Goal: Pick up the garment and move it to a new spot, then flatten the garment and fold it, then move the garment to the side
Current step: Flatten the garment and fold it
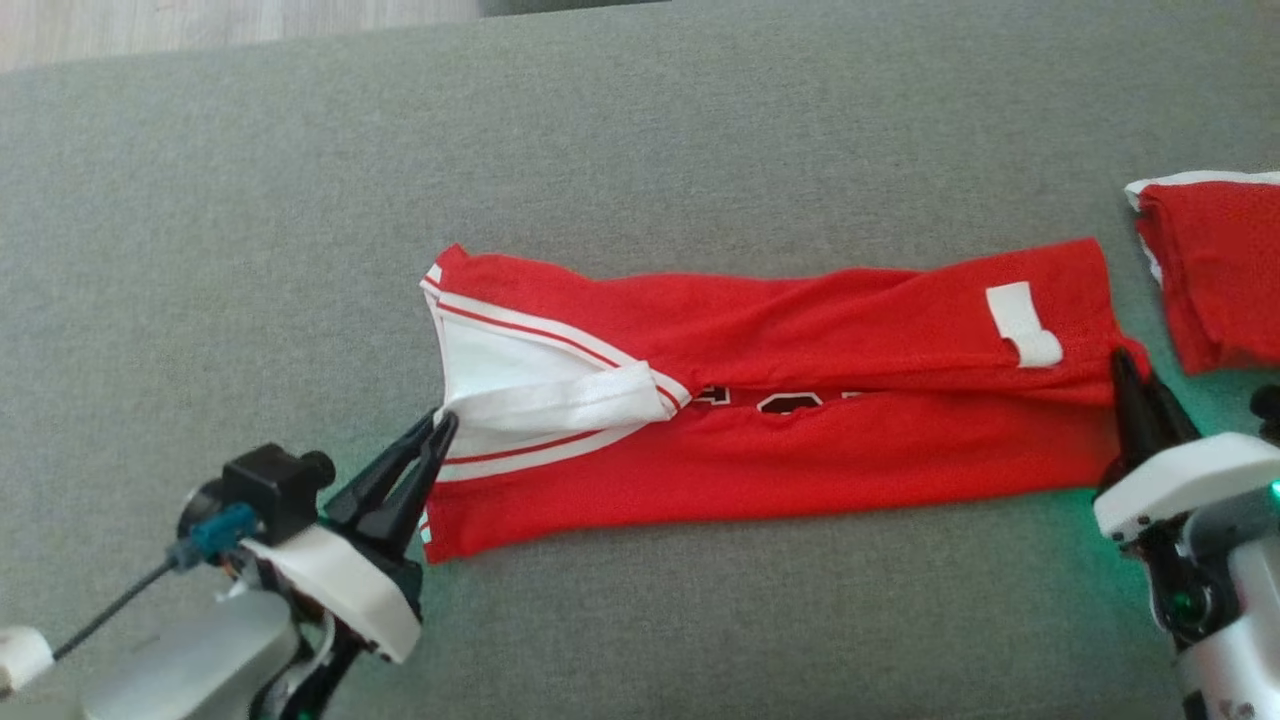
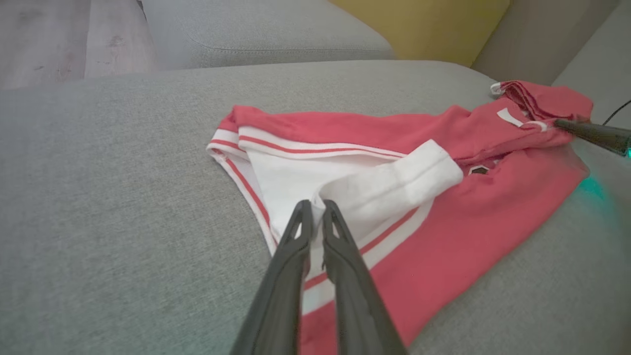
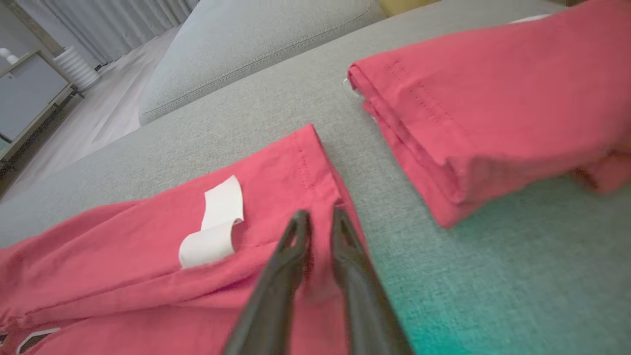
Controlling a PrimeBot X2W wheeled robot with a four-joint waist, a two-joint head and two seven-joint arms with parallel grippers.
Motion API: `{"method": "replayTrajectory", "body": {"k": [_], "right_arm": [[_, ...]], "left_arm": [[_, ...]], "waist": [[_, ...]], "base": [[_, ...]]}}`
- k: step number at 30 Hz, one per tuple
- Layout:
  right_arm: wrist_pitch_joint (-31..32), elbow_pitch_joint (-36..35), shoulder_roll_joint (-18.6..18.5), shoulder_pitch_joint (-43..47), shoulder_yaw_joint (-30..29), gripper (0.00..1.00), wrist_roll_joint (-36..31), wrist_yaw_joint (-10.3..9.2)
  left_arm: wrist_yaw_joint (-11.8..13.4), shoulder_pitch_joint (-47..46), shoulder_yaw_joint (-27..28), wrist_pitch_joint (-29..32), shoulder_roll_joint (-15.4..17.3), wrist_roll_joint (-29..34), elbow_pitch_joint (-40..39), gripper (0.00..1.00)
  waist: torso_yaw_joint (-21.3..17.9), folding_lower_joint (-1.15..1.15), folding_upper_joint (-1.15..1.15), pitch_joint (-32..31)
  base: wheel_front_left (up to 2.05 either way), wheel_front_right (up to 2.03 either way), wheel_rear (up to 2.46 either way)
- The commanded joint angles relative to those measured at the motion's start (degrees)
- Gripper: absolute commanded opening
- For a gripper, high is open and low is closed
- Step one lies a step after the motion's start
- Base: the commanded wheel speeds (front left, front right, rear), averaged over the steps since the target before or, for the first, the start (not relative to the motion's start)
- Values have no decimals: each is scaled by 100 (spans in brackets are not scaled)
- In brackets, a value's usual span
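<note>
The left gripper has its fingers a slit apart at the white trim. Whether they pinch cloth, I cannot tell. The right gripper is likewise barely parted on the red hem, and its grip is unclear. Between them the red jersey lies as a long band on the grey sofa seat, just beside the folded red stack, its long axis pointing at that stack. The right gripper is at the end nearest the stack, the left at the farthest. The next fold likely runs along this axis.
</note>
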Motion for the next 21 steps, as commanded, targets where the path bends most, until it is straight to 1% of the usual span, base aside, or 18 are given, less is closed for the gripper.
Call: {"method": "replayTrajectory", "body": {"k": [1, 3, 8, 11, 14, 17, 18, 21], "right_arm": [[-122, -187, -26, 176, -18, 100, -74, -5], [-179, -204, 40, 267, -86, 100, -108, -5], [-372, -270, 202, 591, -334, 100, -200, -5], [-435, -352, 282, 815, -492, 100, -291, -5], [-417, -463, 360, 992, -673, 100, -335, -5], [-358, -549, 403, 1048, -920, 100, -384, -5], [-358, -549, 403, 1048, -920, 100, -384, -5], [-261, -575, 466, 972, -1225, 100, -467, -5]], "left_arm": [[18, 80, 468, -70, 70, 26, -74, 100], [82, 328, 800, -70, -93, 127, -106, 100], [364, 1050, 1660, -71, -588, 761, -266, 100], [607, 1528, 2255, -71, -1010, 1241, -416, 100], [860, 2011, 2933, -71, -1559, 1714, -597, 100], [891, 2432, 3457, -71, -2115, 2152, -737, 100], [891, 2432, 3457, -71, -2115, 2152, -737, 100], [807, 2727, 3865, -71, -2611, 2660, -828, 100]], "waist": [[-38, 0, 0, -62], [-62, 0, 0, -127], [-41, 0, 0, -326], [48, 0, 0, -440], [216, 0, 0, -517], [432, 0, 0, -515], [432, 0, 0, -515], [651, 0, 0, -468]], "base": [[0, 0, 0], [0, 0, 0], [0, 0, 0], [0, 0, 0], [0, 0, 0], [0, 0, 0], [0, 0, 0], [0, 0, 0]]}}
